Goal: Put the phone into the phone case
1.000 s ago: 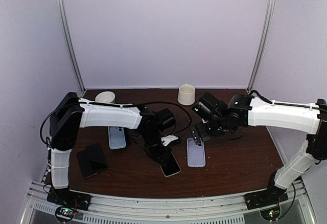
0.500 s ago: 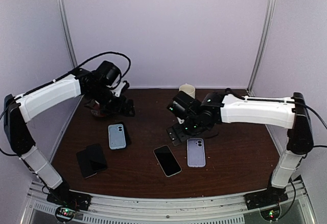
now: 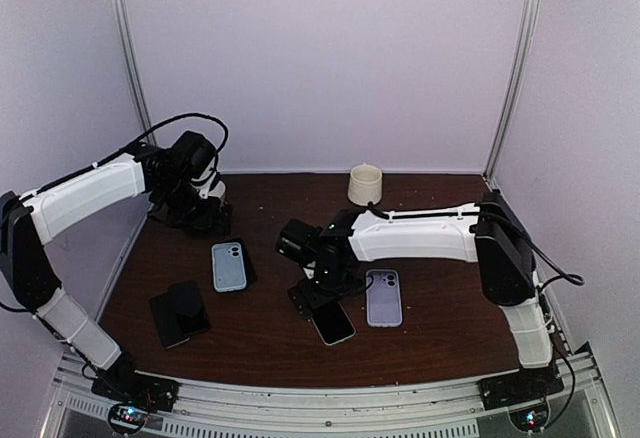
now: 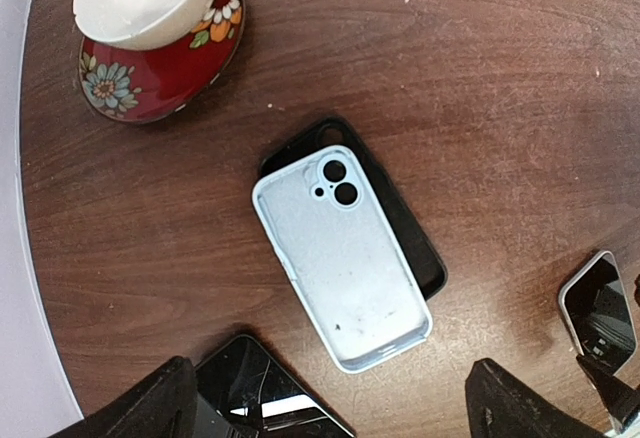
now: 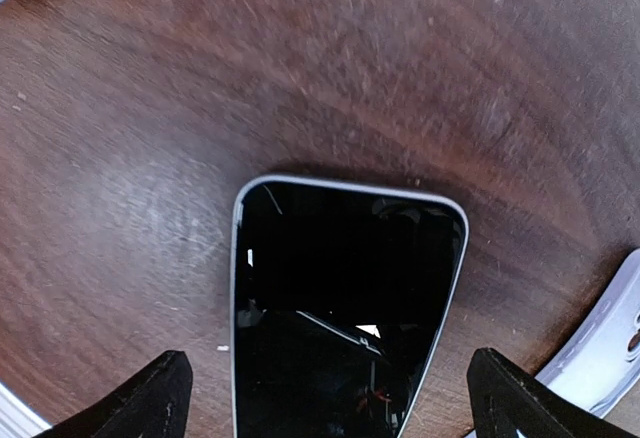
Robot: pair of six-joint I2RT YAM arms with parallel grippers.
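The phone [image 3: 333, 321] lies screen up near the table's front middle; in the right wrist view its black screen [image 5: 340, 298] fills the centre. My right gripper [image 3: 318, 293] [image 5: 328, 368] hovers open just above it, one finger on each side of its long edges, not touching. A lavender phone case [image 3: 383, 298] [image 5: 612, 353] lies just right of the phone. A light blue phone case [image 3: 229, 266] [image 4: 340, 258] rests on a black case [image 4: 425, 263] farther left. My left gripper [image 3: 195, 220] [image 4: 328, 383] hangs open and empty above the blue case.
A red flowered bowl [image 4: 150, 43] with a white bowl inside stands at the back left. A cream cup [image 3: 365, 184] is at the back centre. Black phones [image 3: 180, 313] [image 4: 265, 403] lie at the front left, near the table's left edge.
My left gripper opened off the phone and swung to the back left, leaving the phone flat on the table. My right arm moved left and down over that phone.
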